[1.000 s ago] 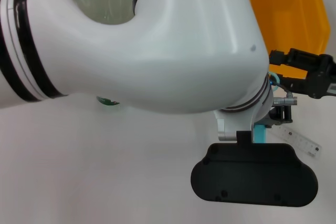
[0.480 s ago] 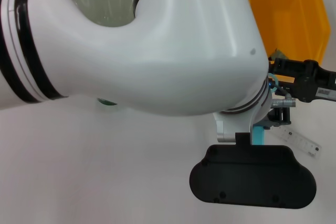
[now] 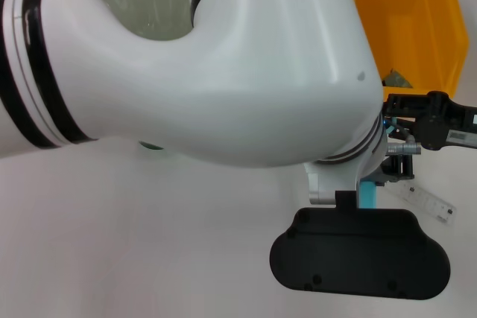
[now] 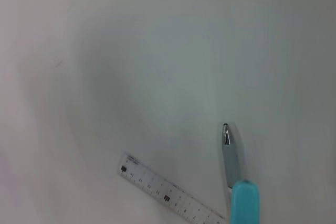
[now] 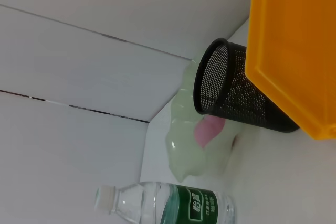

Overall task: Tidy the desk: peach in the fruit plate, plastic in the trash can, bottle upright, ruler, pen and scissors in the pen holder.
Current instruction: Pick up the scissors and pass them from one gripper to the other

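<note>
My left arm fills the head view. The teal scissors hang under its wrist, clear of the table. In the left wrist view the grey pen [image 4: 231,166] lies on the white table beside the clear ruler [image 4: 167,194]. The ruler [image 3: 430,203] lies flat. My right gripper [image 3: 396,115] hovers close to the left wrist, above the ruler. The pink peach [image 5: 209,128] lies in the green fruit plate [image 5: 181,145], behind the black mesh pen holder [image 5: 231,90]. The bottle [image 5: 168,205] seems to stand upright. The yellow trash can [image 3: 406,20] is behind. The scissors are in my left gripper.
A pale crumpled scrap [image 3: 396,78] shows at the trash can's near edge; I cannot tell whether it is the plastic. The fruit plate [image 3: 145,7] peeks out behind my left arm. The black camera housing [image 3: 359,255] hangs low over the table.
My right gripper has moved left and down, closer to the left wrist. The left arm and scissors have barely shifted.
</note>
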`<state>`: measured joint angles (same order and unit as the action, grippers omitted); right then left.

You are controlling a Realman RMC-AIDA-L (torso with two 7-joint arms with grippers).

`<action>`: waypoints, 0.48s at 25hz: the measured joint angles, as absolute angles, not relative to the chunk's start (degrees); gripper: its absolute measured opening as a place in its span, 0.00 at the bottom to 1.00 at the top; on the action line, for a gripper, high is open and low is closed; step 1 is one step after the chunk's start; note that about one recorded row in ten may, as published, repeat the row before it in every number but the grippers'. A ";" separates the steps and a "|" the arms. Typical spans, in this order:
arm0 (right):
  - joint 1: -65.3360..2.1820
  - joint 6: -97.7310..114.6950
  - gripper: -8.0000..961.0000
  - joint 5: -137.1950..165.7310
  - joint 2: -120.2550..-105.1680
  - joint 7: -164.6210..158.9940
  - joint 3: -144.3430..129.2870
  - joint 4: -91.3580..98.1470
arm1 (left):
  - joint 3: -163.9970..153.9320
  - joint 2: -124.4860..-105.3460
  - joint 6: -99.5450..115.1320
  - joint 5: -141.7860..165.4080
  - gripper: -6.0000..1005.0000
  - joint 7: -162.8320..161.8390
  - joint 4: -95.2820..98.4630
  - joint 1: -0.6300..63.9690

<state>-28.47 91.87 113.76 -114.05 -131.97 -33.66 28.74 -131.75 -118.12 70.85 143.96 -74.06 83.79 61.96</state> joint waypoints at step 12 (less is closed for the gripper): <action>-28.73 92.18 0.36 114.64 -113.82 -131.53 -35.18 28.84 | -131.75 -118.27 70.81 144.03 0.28 -73.87 83.85 61.96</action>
